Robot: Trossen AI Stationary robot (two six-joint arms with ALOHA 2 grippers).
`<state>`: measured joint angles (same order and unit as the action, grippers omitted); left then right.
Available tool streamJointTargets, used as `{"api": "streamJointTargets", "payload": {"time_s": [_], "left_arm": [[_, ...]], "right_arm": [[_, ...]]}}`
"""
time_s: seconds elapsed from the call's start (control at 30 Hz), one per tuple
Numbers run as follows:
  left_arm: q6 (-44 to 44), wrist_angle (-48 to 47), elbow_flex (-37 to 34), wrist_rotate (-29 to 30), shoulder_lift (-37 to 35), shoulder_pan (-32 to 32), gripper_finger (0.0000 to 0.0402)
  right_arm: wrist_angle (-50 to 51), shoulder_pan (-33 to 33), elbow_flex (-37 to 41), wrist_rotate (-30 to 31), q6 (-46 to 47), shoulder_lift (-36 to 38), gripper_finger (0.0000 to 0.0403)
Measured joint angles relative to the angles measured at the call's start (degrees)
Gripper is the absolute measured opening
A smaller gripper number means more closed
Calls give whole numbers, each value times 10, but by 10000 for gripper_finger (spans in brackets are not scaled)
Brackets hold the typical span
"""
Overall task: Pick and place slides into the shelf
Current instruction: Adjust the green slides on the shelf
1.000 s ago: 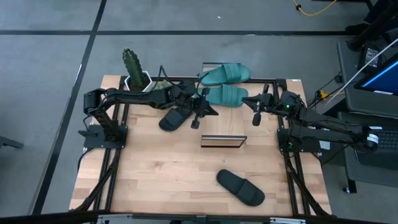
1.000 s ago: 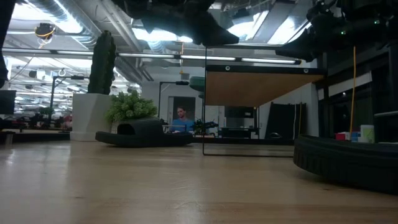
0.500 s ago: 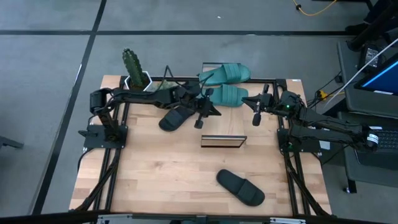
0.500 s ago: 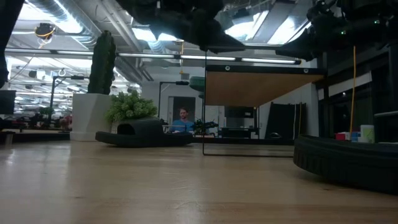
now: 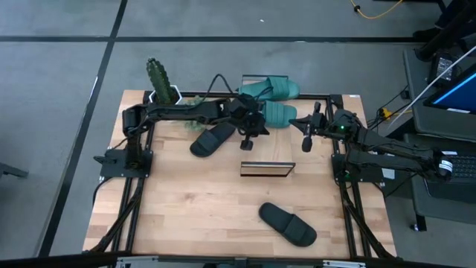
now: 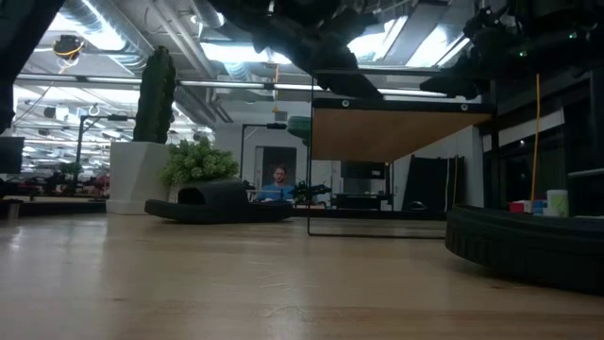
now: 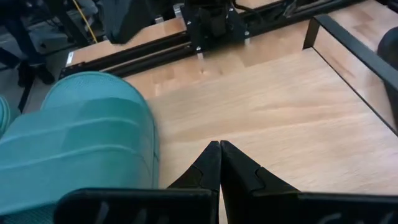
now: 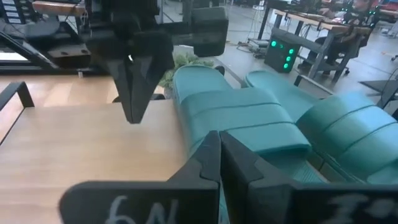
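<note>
**Two slides shelved; both claws clenched, holding nothing**

While two slides lie on the tabletop (image 5: 186, 193), the shelf (image 5: 267, 169) stands mid-table with the other two on it. Two teal slides sit at its far edge, one (image 5: 269, 87) behind the other (image 5: 272, 114). One black slide (image 5: 212, 139) lies left of centre; the second (image 5: 288, 225) lies near the front, well apart from the rest.

Judgement: task about half done, two placements left.

Left gripper (image 7: 219, 163): fingers pressed together, empty, just beside the nearer teal slide's toe, not touching. Right gripper (image 8: 219, 158): fingers likewise closed, empty, pointed at that slide from the other side.
</note>
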<state>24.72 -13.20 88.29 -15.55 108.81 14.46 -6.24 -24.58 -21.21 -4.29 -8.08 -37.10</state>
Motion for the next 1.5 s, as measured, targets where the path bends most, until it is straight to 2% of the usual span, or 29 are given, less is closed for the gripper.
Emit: {"api": "streamJointTargets", "payload": {"time_s": [0.13,0.83,1.5], "left_arm": [[-10,-6,0,11,0,-6,0],[-1,0,0,175,27,-9,0],[-5,37,1,173,49,24,0]], "right_arm": [[4,0,0,0,-13,0,3],[4,0,0,0,-10,0,3],[5,0,0,0,5,0,3]]}}
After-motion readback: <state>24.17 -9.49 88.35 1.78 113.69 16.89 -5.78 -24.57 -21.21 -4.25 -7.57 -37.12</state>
